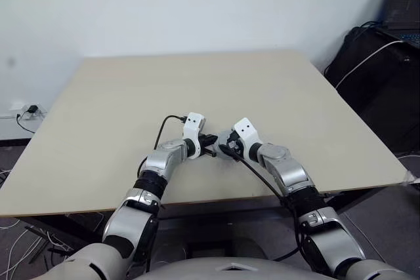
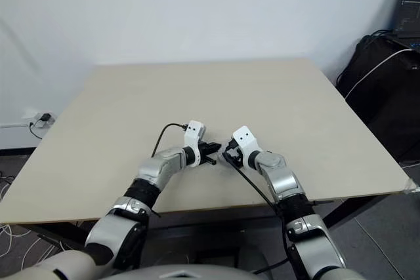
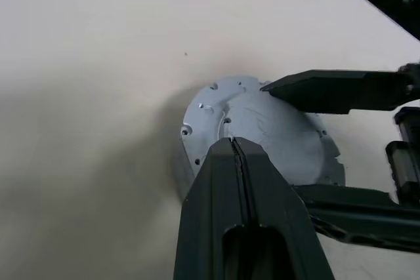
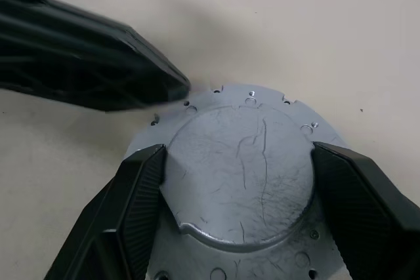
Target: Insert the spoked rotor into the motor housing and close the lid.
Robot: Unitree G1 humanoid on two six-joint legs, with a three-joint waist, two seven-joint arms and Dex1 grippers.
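Observation:
The lid is a round silver-grey disc lying smooth, scratched face up on the motor housing on the tan table, near its front edge. My right gripper is closed on the lid's raised centre, one black finger pressed against each side. My left gripper is shut, and its joined tips rest at the lid's flange by the small screw holes. In the head views the left gripper and the right gripper nearly meet over the lid. The spoked rotor is hidden or out of view.
The table's front edge runs just below both wrists. A dark bag with a white cable and a laptop stand off the table's right side. A socket sits low on the wall at the left.

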